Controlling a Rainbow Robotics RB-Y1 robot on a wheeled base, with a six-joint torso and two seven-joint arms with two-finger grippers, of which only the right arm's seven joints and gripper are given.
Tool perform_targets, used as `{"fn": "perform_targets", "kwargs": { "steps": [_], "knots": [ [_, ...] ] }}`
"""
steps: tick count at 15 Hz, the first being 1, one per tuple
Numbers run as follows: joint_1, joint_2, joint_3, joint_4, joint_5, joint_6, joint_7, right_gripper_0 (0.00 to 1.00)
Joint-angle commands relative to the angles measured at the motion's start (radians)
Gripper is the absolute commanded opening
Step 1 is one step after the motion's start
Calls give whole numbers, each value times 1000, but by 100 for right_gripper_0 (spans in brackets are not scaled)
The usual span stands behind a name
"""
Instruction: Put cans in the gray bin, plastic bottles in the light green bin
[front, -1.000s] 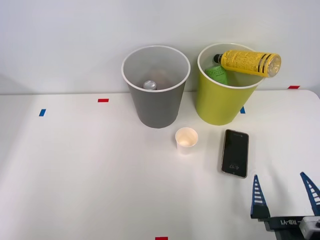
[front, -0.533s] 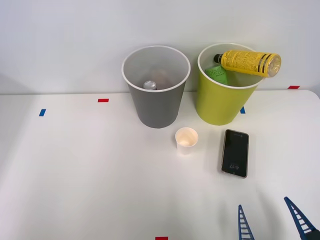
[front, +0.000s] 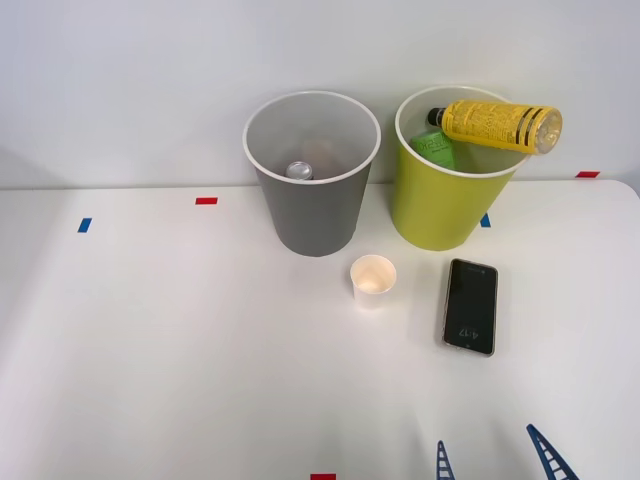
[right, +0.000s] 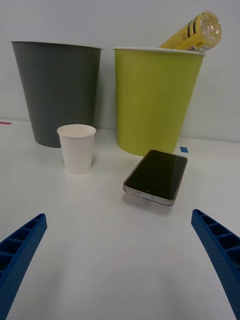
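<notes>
The can (front: 299, 170) sits deep inside the gray bin (front: 310, 215), only its round silver top showing, so that half of the sorting looks done. The yellow-labelled bottle (front: 497, 125) lies across the white rim of the light green bin (front: 440, 205), its black cap dipping inside and its clear base jutting out past the far edge; it is balanced on the rim, not dropped in. Something green with print shows inside that bin beneath it. By my reading, the sorting is at its tail end, and the one thing left, if anything, is to tip the bottle fully into the bin, which would call for a reach up and over the rim and a push or regrasp near the bottle's overhanging end. In front of the bins stand a white paper cup (front: 373, 280) and, just beside it, a black phone (front: 470, 305) lying flat on the white table (front: 160, 340); neither belongs in a bin. The right gripper (front: 495, 458) is low at the near edge of the table, well apart from the bins, its blue ribbed fingers (right: 20, 250) spread wide with nothing between them, pointing towards the phone and bins.
</notes>
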Motion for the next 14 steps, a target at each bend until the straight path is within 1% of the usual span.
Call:
{"fn": "perform_targets", "kwargs": {
  "steps": [1,14],
  "knots": [
    [4,6,-1,0,0,-2,-7,100],
    [4,7,-2,0,-2,-2,-7,100]
  ]
}}
